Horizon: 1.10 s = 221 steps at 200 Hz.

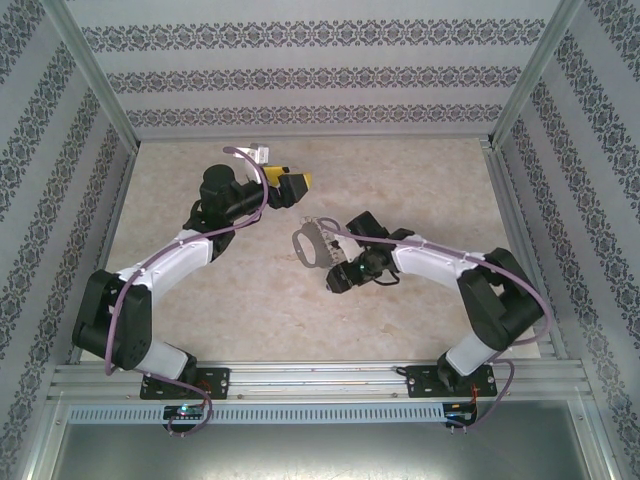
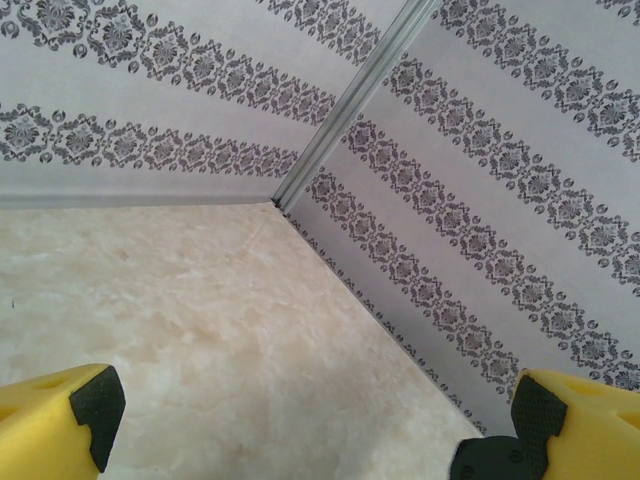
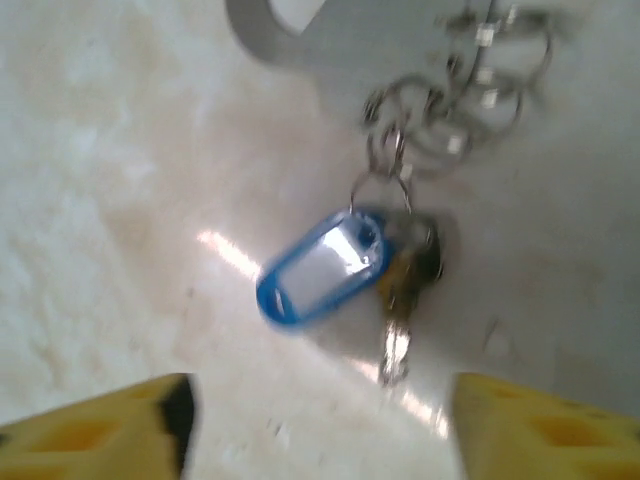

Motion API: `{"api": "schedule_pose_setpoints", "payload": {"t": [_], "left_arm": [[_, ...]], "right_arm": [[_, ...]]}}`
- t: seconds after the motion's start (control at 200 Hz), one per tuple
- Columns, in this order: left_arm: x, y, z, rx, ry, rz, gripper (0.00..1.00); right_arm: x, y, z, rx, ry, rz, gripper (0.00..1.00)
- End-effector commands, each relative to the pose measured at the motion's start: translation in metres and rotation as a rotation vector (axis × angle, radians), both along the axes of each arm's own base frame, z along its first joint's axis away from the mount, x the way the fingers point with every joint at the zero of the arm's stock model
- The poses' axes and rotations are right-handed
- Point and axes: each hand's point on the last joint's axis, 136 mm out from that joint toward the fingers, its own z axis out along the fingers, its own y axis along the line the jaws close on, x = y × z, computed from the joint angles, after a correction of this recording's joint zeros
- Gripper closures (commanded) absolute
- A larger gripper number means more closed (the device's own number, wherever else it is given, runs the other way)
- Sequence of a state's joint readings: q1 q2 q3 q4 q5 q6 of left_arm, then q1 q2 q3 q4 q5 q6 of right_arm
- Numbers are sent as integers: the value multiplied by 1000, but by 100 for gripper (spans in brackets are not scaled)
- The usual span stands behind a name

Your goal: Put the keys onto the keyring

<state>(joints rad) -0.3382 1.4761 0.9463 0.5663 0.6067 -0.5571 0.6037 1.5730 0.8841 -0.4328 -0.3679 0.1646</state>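
Your top camera sits above and behind the arm bases (image 1: 185, 383), looking down and forward over the whole table (image 1: 400, 180) to the back wall (image 1: 300, 80). Your left wrist camera rides high, facing across bare tabletop into a wall corner (image 2: 300, 185). Your right wrist camera looks down from close — keys (image 3: 320, 265) and keyring (image 3: 350, 45) just ahead — a patch the top view also covers.

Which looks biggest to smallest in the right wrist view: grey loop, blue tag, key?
1. grey loop, though the frame edge cuts it off.
2. blue tag.
3. key, blurred and partly behind the tag, so these two are close.
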Motion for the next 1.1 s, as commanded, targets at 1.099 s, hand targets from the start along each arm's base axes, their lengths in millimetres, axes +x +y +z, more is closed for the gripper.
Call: {"api": "schedule_pose_setpoints", "payload": {"t": [1.099], "left_arm": [[-51, 233, -91, 663, -201, 994, 0]], "right_arm": [[157, -238, 111, -261, -874, -919, 2]]}}
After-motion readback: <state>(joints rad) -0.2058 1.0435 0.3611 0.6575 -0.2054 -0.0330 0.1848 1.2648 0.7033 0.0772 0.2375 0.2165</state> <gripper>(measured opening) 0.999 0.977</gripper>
